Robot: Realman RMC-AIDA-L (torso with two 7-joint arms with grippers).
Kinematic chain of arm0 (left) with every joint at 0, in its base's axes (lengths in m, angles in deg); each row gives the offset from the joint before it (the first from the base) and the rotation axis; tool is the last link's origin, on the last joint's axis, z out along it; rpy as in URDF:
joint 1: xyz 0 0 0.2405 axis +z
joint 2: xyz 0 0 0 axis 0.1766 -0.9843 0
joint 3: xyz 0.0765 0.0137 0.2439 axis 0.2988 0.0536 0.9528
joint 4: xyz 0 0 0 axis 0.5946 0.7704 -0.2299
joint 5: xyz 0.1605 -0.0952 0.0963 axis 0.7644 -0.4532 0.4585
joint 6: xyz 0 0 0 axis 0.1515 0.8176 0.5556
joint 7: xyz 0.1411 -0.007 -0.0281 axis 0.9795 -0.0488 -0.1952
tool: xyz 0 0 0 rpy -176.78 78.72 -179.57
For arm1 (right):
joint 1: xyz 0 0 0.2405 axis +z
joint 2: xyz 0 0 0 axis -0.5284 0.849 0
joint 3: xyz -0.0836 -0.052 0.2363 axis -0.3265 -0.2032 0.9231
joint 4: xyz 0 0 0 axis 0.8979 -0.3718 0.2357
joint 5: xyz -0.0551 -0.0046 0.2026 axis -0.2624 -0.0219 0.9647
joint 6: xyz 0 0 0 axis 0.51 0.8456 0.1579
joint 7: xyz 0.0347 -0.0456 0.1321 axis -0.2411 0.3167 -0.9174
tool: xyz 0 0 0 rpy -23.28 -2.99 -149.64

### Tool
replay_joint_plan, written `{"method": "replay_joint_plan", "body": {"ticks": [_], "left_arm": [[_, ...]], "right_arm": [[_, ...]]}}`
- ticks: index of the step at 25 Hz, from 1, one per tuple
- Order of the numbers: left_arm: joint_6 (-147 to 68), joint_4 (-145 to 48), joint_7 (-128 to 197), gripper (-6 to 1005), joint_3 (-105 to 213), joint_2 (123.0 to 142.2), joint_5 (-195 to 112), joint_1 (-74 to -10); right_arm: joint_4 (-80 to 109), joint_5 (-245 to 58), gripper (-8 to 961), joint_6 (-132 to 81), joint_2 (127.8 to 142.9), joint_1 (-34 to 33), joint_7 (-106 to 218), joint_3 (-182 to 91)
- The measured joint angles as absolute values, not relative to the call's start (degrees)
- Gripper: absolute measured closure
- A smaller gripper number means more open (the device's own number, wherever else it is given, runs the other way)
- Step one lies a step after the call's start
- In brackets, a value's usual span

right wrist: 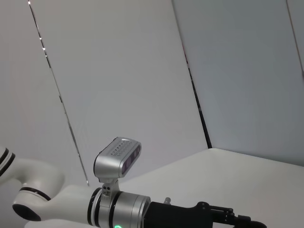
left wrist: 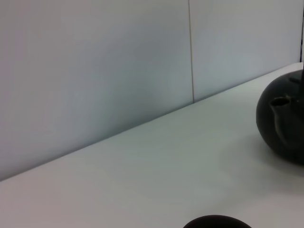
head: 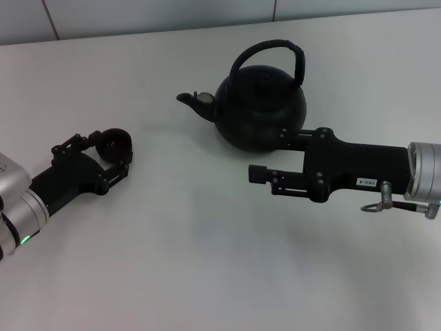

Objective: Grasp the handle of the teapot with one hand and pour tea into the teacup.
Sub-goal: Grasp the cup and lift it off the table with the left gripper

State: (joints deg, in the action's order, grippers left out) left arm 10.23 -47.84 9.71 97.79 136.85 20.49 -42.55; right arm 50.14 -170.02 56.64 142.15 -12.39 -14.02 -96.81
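Observation:
The matte-black teapot (head: 260, 103) stands upright on the white table, its spout (head: 189, 100) pointing to the left; part of its body shows in the left wrist view (left wrist: 282, 121). Its arched handle (head: 275, 47) rises free above the lid. My right gripper (head: 272, 153) is open, raised well above the table by the pot's near side, with nothing between its fingers. The small black teacup (head: 114, 142) sits at the left between the fingers of my left gripper (head: 110, 153), which is closing on it; its rim (left wrist: 216, 222) shows in the left wrist view. No tea shows.
A white table (head: 207, 262) spreads before me, with a pale panelled wall (left wrist: 118, 61) behind it. In the right wrist view my left arm (right wrist: 118, 204) shows farther off.

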Motion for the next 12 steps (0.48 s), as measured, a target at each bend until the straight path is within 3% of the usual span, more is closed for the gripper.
{"method": "replay_joint_plan", "body": {"ticks": [1, 12], "left_arm": [[10.4, -47.7, 9.7, 318, 97.8, 136.85, 20.5, -42.5], [13.4, -47.3, 9.0, 317, 98.2, 136.85, 20.6, -42.6]], "right_arm": [[50.1, -170.0, 325, 56.6, 142.15, -12.4, -14.0, -96.8], [50.1, -169.4, 325, 56.6, 142.15, -12.4, -14.0, -96.8]]}}
